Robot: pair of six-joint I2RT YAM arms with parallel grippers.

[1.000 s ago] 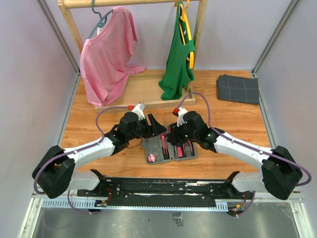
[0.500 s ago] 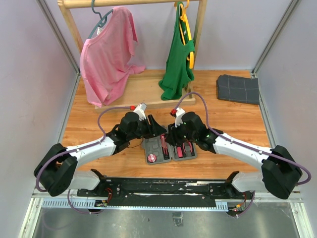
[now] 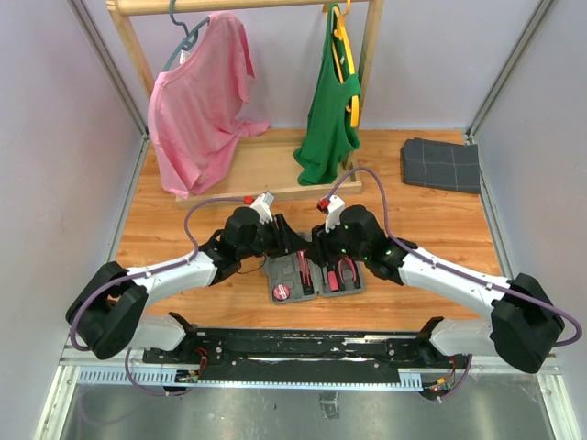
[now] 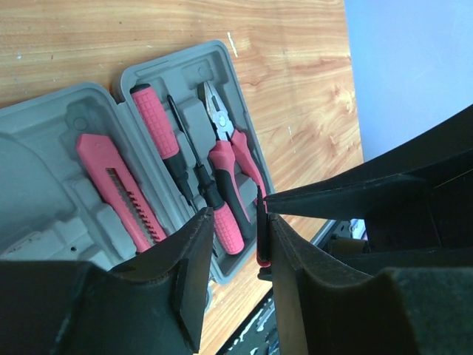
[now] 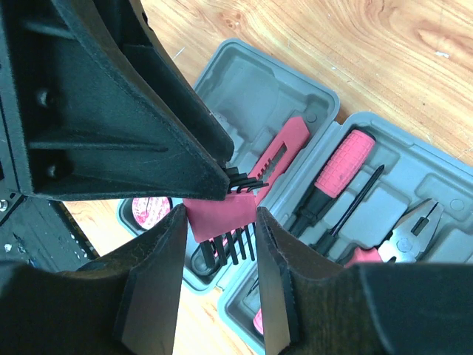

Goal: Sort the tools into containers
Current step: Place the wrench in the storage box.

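Filling looks nearly done: grey plastic hinged case (image 4: pixel 194 63) lies open on wooden surface (image 4: pixel 148 29), with pink knife (image 4: pixel 118 196), screwdrivers (image 4: pixel 157 133) and pliers (image 4: pixel 225 140) seated. Above it, right claw (image 5: pixel 218 222) is clamped on pink holder of thin black keys (image 5: pixel 225 209), unseated. Left claw (image 4: pixel 238 218) at holder's edge; grip cannot be told.

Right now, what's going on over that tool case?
Both arms are bunched over the open grey tool case. The right gripper holds a pink hex key set above it. The left gripper has come in at the same piece, jaws part closed; whether it grips yet can't be told. The pliers, screwdriver and pink knife sit in their recesses.
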